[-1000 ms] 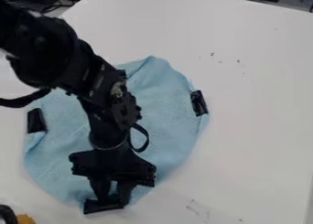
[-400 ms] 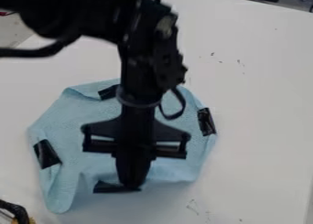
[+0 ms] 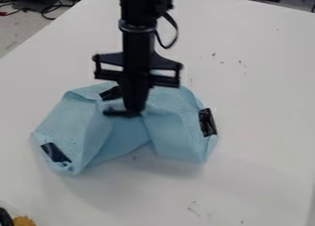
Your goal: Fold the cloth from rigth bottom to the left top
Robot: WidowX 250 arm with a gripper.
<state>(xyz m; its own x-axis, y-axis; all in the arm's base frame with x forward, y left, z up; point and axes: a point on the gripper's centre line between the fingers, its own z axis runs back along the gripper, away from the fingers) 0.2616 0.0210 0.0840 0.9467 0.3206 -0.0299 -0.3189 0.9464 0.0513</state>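
Note:
The black gripper [image 3: 132, 112] hangs over the upper middle of the light blue cloth [image 3: 126, 137], shut on the cloth's taped lower corner. That corner is drawn up near the far edge, close to the black tape at the upper left, with folds sloping away on both sides. Black tape [image 3: 55, 152] marks the cloth's left corner, and another black tape [image 3: 208, 122] marks its right corner. Part of the far edge is hidden behind the gripper.
The white table [image 3: 258, 128] carries small dark marks right of the cloth. At the bottom left corner lies a yellow-brown item [image 3: 24, 221] beside a black one. Cables [image 3: 43, 8] lie beyond the table at the upper left.
The gripper has moved up the view from the bottom, drawing the cloth's lower corner with it. The near edge is lifted and folded back, and the left corner has turned inward.

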